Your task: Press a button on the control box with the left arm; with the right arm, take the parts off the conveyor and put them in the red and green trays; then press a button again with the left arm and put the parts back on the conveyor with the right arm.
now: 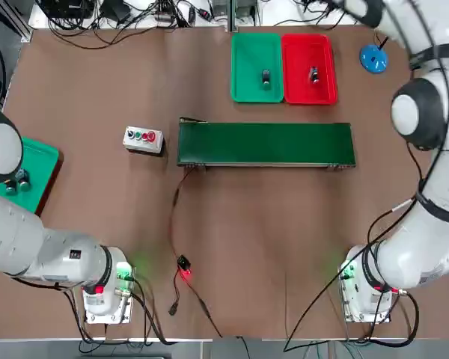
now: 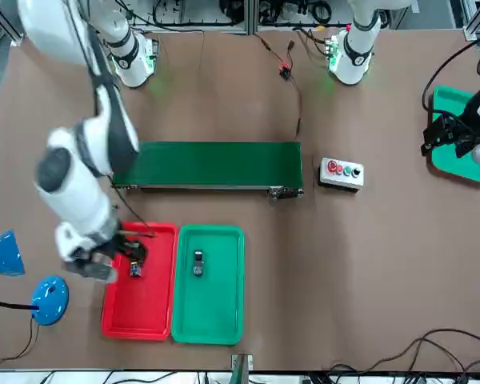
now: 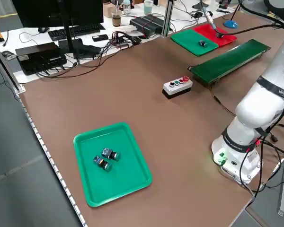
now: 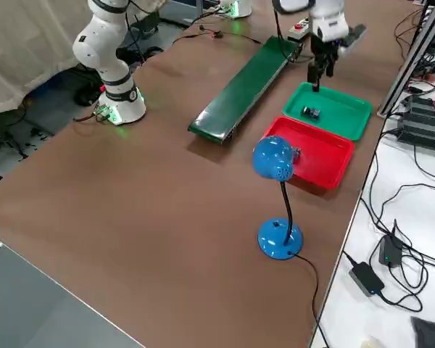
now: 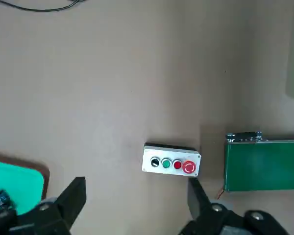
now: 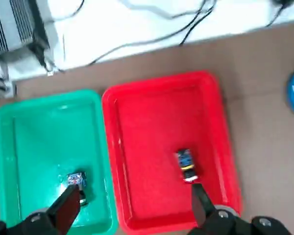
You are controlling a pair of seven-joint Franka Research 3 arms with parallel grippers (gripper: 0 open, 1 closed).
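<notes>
- Parts sat in the far trays: one in the red tray (image 1: 325, 93), one in the green tray (image 1: 243, 90). The conveyor (image 1: 266, 143) was bare.
- The right gripper (image 6: 132, 203) hung above both trays, fingers wide, holding nothing.
- The left gripper (image 5: 137, 198) waited near the counter's left edge, fingers wide, well apart from the control box (image 1: 143, 139).
- It could press the wrong button, since they sit close together.

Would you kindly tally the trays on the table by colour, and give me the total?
Green trays: 2, one beside the red tray, one near the left arm
Red trays: 1
Total: 3 trays
</notes>
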